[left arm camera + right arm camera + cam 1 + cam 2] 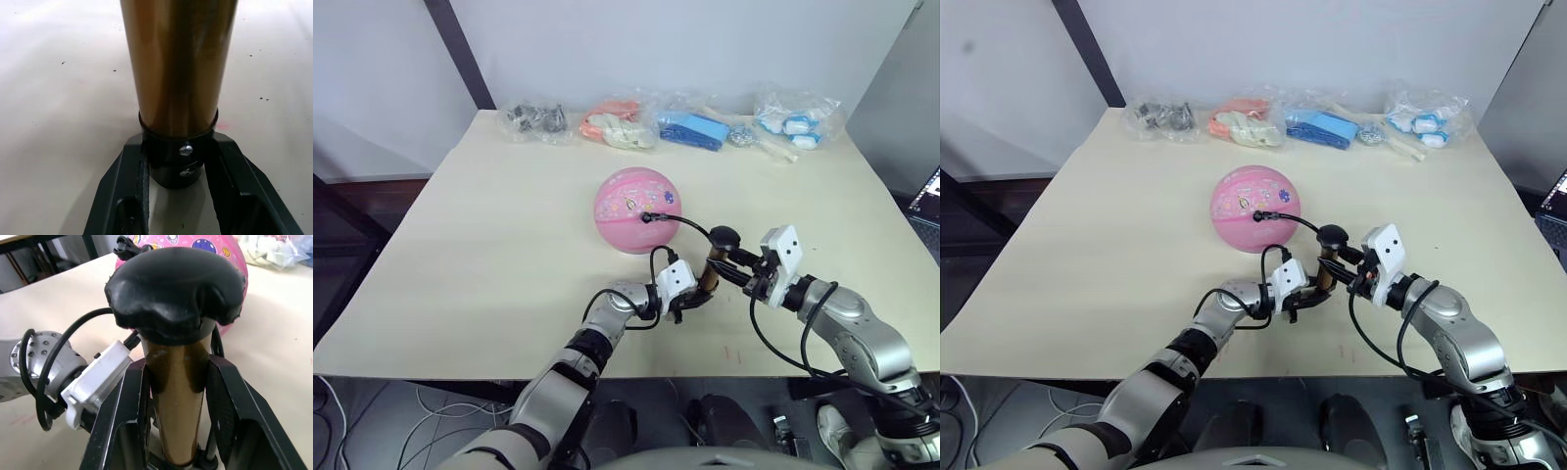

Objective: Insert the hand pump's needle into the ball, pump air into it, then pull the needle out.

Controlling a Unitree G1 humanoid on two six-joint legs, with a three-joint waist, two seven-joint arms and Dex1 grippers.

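Observation:
The pink ball [637, 210] rests mid-table. The hand pump [710, 279] stands upright in front of it, a gold tube with a black knob [724, 236] on top. Its black hose [690, 227] curves to a small black fitting [648, 217] pressed on the ball; the needle's pin is hidden there. My left gripper [690, 297] is shut on the pump's black bottom cap [178, 156]. My right gripper [732, 266] is shut on the tube [177, 401] just below the knob [173, 289]. The ball [230, 254] lies to the left of the knob and a little behind it.
The beige table [489, 245] carries a row of clear bags along its far edge: grey metal parts [536, 119], orange-pink items [619, 122], blue items [695, 129], white-and-blue items [798, 122]. A screen [928, 196] shows past the right edge.

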